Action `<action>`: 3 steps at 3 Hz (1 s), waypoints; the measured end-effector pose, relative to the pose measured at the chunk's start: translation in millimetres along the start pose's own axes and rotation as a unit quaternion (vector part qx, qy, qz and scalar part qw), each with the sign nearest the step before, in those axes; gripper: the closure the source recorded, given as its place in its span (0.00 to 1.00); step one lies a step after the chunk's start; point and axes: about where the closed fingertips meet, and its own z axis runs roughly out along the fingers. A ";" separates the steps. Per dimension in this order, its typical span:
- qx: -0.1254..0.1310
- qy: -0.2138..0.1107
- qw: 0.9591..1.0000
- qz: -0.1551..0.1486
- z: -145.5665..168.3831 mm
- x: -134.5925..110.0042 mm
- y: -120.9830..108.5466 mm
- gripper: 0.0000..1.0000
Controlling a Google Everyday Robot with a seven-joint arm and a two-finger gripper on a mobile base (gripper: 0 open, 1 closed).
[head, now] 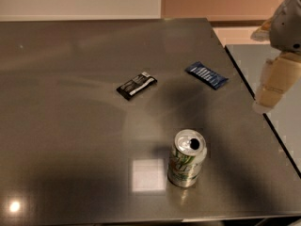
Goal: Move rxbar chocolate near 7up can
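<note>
Black rxbar chocolate [136, 85] lies well left of hand [267, 95].

Smooth glossy grey table [70, 126] seen reflecting lights, shiny metal 7up can [186, 159], glossy black rxbar chocolate [136, 85] wrapper, matt cream plastic gripper [269, 94] held at three o'clock

No lettering legible on rxbar chocolate [136, 85], blue wrapper [206, 75] or 7up can [187, 159]. Pincer [265, 102] at right edge of worktop [70, 126].
</note>
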 end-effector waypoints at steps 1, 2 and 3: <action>-0.020 -0.018 0.999 -0.023 16.2 -19.0 -51.3 0.00; -0.016 -0.041 0.998 -0.041 27.9 -45.6 -97.5 0.00; -0.011 -0.067 0.996 -0.056 47.2 -76.5 -123.0 0.00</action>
